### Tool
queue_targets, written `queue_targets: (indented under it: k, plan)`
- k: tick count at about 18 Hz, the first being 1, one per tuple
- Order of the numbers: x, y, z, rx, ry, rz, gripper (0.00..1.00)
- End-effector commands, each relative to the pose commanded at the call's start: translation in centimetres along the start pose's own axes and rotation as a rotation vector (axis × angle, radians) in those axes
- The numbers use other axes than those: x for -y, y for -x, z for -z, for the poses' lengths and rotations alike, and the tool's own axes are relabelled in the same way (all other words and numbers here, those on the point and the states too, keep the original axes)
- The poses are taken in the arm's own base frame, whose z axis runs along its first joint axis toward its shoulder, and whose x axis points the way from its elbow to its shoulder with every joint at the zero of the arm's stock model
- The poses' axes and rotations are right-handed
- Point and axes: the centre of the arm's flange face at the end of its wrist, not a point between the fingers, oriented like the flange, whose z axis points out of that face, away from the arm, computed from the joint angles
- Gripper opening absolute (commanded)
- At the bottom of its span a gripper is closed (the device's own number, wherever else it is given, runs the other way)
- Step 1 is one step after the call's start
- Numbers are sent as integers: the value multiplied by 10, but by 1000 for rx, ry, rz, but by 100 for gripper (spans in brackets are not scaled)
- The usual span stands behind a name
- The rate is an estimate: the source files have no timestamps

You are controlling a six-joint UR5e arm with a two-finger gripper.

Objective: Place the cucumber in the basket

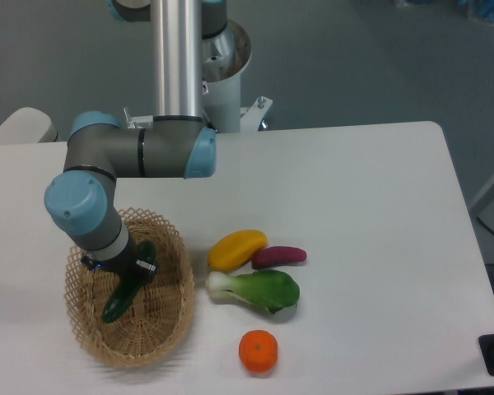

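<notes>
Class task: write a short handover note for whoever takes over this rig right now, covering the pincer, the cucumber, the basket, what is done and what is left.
Pincer: low over the basket, apparently shut on the cucumber; fingers mostly hidden.
Cucumber: tilted, inside the basket's rim; cannot tell if it rests on the bottom.
Done: cucumber carried to the basket.
Left: release, lift the arm clear.

basket [169, 317] right rim crowded by bok choy [259, 290], mango [237, 248]

White table [370, 197]: basket [169, 329], mango [237, 248], eggplant [278, 256], bok choy [259, 290], orange [258, 350].
</notes>
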Motion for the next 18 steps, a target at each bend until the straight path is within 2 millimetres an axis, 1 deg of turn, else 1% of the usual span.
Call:
queue_targets:
  k: [1,2,3,4,5,7,8,9,10,12,13,14,15,17,18]
  plan:
    - [0,0,-2,-1,3,0,57]
    - [-1,-1,-3,-2,6,-2,67]
    - [-1,-1,-3,-2,6,-2,83]
    - [-1,-1,-1,-1,2,-2,95]
    - [0,1,2,6,-4,-1,100]
    - [4,4,11,23,-18,-1,100]
    - [8,7,19,34,-31,-1,100]
    - [15,11,30,43,-54,3,100]
    - [23,15,46,52,-81,1,100]
    - [36,37,84,81,-148,12,100]
    - [39,53,97,91,-172,31,100]
    - [38,71,109,100,-191,48,100]
    - [35,88,115,106,-203,38,100]
    - [28,108,126,137,-214,-83,100]
    - [20,126,132,150,-214,-137,100]
